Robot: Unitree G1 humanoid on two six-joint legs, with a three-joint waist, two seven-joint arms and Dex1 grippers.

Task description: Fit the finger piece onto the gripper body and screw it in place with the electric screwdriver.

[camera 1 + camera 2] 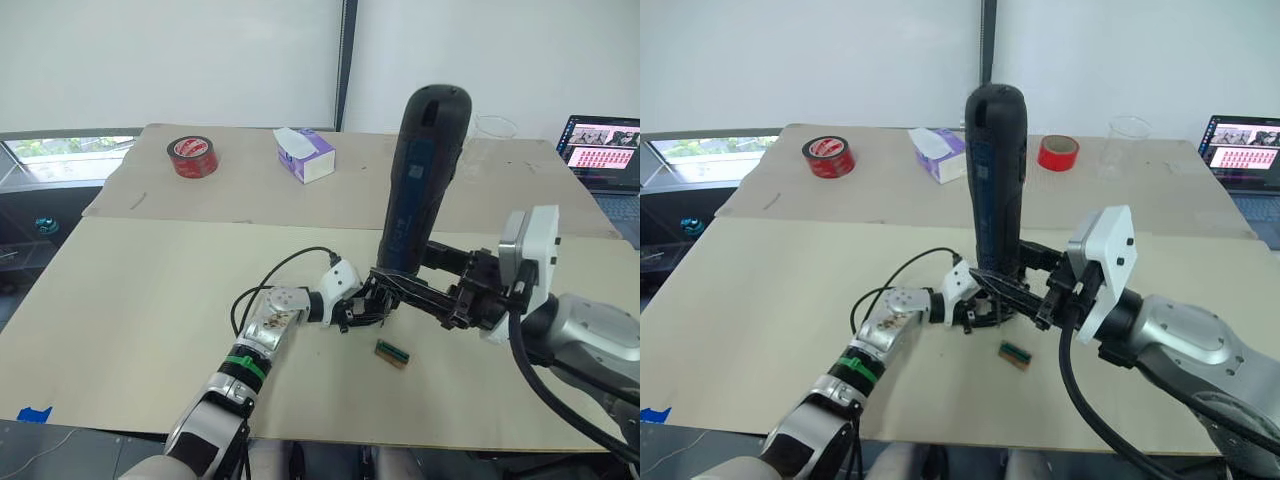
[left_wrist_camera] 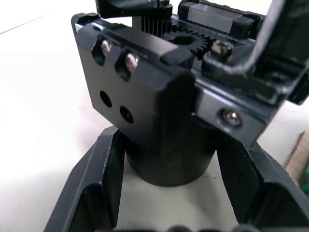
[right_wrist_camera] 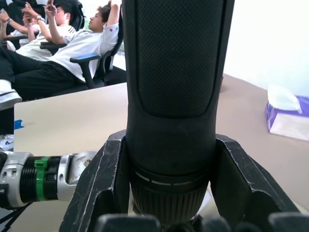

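My left gripper (image 2: 169, 164) is closing on the gripper body (image 2: 159, 96), a black block with gears on top, two screws and two empty holes in its face. Its fingers (image 2: 96, 183) are closing around the round base. In the left eye view that gripper (image 1: 352, 310) rests low over the table's front middle. The electric screwdriver (image 1: 425, 180) stands upright with its tip down at the body, held by my right gripper (image 1: 395, 285), which is shut around its lower end (image 3: 171, 193). The bit is hidden. I cannot make out the finger piece.
A small green-and-brown block (image 1: 392, 353) lies just in front of the grippers. At the back stand a red tape roll (image 1: 192, 157), a tissue box (image 1: 305, 153), another red roll (image 1: 1058, 152), a clear cup (image 1: 1127, 135) and a laptop (image 1: 603, 140). People (image 3: 72, 43) sit beyond the table.
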